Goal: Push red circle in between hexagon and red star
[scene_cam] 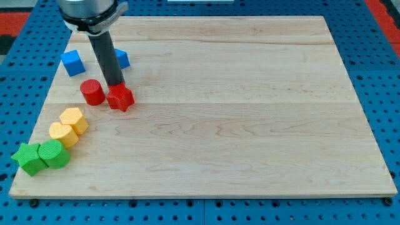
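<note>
The red circle [92,92] lies at the view's left on the wooden board [250,112]. The red star [120,98] sits just to its right, almost touching it. My tip [114,85] stands right behind the red star, at its upper edge and a little to the right of the red circle. A yellow hexagon [74,120] lies below and left of the red circle, with a second yellow block [63,134] touching it on its lower left.
A blue cube [72,63] lies near the top left corner. Another blue block [122,59] is partly hidden behind the rod. A green star-like block [27,158] and a green rounded block [54,154] sit at the bottom left edge.
</note>
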### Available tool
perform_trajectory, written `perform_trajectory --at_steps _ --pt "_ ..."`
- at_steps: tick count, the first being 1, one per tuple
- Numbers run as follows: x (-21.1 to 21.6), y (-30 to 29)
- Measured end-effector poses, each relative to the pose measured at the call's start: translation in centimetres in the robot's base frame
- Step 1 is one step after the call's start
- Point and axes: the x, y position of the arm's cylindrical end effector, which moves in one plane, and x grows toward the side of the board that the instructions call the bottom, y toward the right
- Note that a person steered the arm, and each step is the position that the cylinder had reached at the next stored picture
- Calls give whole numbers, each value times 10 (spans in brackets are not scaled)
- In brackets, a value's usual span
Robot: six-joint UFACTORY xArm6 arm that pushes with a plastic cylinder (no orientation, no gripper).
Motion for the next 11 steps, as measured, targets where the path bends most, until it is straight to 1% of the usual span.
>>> perform_trajectory --at_steps 1,2,3,5,7,8,9,10,11 --pt "-19 -40" --pt "-27 -83" --pt "-21 -108" --pt "-5 -54" --pt "29 -58" --pt "29 -69" --pt "31 -93" --pt "48 -85" --pt "57 -52"
